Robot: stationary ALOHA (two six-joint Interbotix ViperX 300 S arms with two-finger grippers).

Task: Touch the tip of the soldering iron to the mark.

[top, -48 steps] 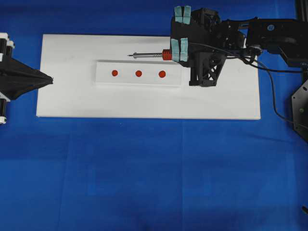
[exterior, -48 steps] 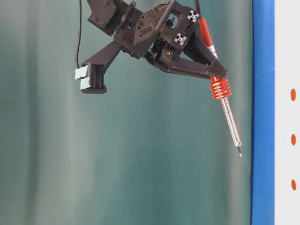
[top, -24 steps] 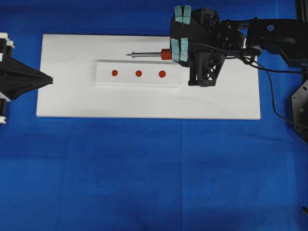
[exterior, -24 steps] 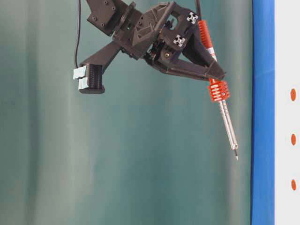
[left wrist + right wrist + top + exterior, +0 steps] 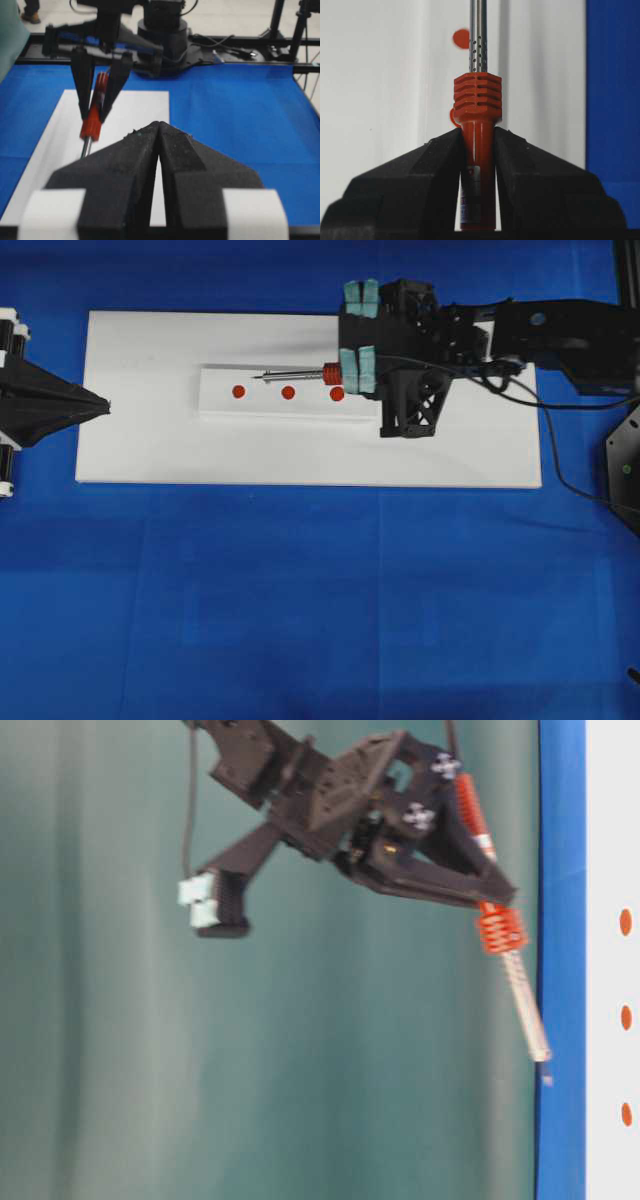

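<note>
My right gripper [image 5: 346, 373] is shut on the orange-red handle of the soldering iron [image 5: 329, 373], just behind its ribbed collar. The silver shaft points left over the raised white strip [image 5: 215, 406], which carries three red marks [image 5: 238, 392] in a row. Its tip [image 5: 257, 377] hangs between the left and middle marks, slightly behind their line. In the table-level view the iron [image 5: 500, 930] slants down with its tip [image 5: 543, 1075] off the board. The right wrist view shows the handle [image 5: 477, 135] clamped between the fingers, with a mark [image 5: 461, 38] left of the shaft. My left gripper [image 5: 102, 405] is shut, empty.
The strip lies on a white board [image 5: 450, 455] spread over blue cloth [image 5: 300, 590]. The iron's black cord [image 5: 560, 460] trails off to the right past the board's edge. My left gripper [image 5: 158, 126] points along the board toward the iron [image 5: 92, 125].
My right gripper has carried the iron left and toward the strip, dropping lower. The shaft now lies over the strip instead of behind it. The left arm has not moved.
</note>
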